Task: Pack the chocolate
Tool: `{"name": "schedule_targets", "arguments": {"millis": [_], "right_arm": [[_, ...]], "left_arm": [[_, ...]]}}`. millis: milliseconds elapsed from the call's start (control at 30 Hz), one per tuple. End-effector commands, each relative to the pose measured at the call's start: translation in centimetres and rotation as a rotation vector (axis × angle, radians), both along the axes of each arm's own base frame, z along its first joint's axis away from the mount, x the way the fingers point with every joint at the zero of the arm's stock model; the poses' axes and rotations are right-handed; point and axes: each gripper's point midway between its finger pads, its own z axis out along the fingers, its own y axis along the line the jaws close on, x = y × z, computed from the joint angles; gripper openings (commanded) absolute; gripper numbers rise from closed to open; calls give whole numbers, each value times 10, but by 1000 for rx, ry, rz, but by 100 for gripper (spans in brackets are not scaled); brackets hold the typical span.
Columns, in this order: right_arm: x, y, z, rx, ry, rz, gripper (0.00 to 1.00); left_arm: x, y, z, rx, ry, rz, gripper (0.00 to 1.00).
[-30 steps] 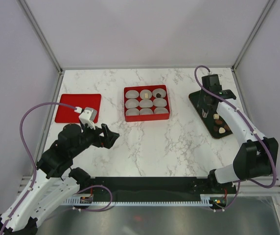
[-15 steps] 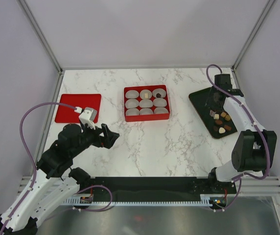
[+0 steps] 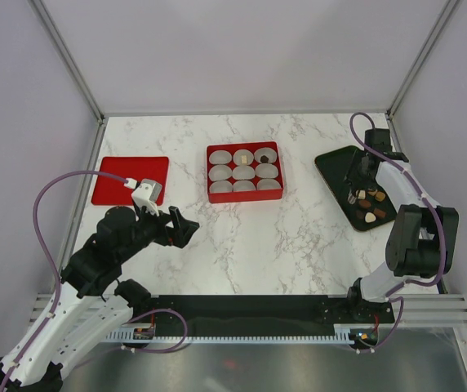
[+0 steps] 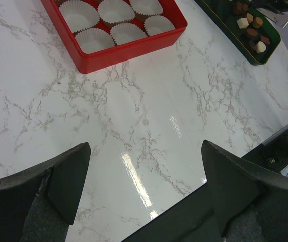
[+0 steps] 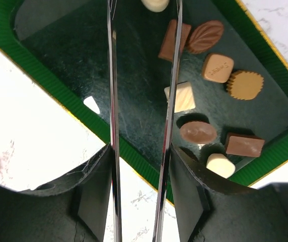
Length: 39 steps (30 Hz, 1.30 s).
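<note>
Left gripper [image 4: 145, 151] hangs over the table [image 4: 149, 101], fully spread and empty, evidently idle. Red box [image 3: 244, 197] holds two pieces. Right gripper [image 5: 143, 20], blades part-open and gripping nothing, hovers over the green tray [image 5: 43, 70] holding the chocolate [image 5: 217, 67], apparently selecting.

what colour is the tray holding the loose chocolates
Dark green tray with a brighter ribbed green rim and thin gold edge; clearest in the right wrist view.

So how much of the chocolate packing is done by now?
Barely begun. Two cups in the red box hold chocolate: a cream piece and a dark piece; the other seven look empty. Nothing is in hand: the right gripper hovers open over the green tray, and the left gripper sits open. Several chocolates are left on the tray.
</note>
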Motion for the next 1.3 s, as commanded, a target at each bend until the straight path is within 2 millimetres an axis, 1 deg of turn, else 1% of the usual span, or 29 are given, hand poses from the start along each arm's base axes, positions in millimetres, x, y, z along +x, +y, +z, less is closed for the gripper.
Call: {"name": "schedule_targets", "arguments": {"millis": [0, 200, 333, 467, 567, 1000, 1267], "right_arm": [[11, 7, 8, 35, -57, 35, 54], [10, 19, 11, 85, -67, 77, 50], [8, 20, 11, 85, -62, 86, 49], [5, 20, 4, 85, -20, 93, 46], [6, 21, 5, 82, -20, 99, 44], [9, 22, 25, 61, -44, 102, 41], [6, 25, 28, 44, -39, 103, 41]], "left_arm": [[1, -1, 1, -8, -5, 0, 100], [0, -1, 2, -9, -6, -1, 100], [0, -1, 2, -10, -7, -1, 100], [1, -1, 2, -9, -6, 0, 100], [1, 0, 1, -6, -4, 2, 100], [1, -1, 0, -5, 0, -1, 100], [1, -2, 0, -6, 0, -3, 100]]}}
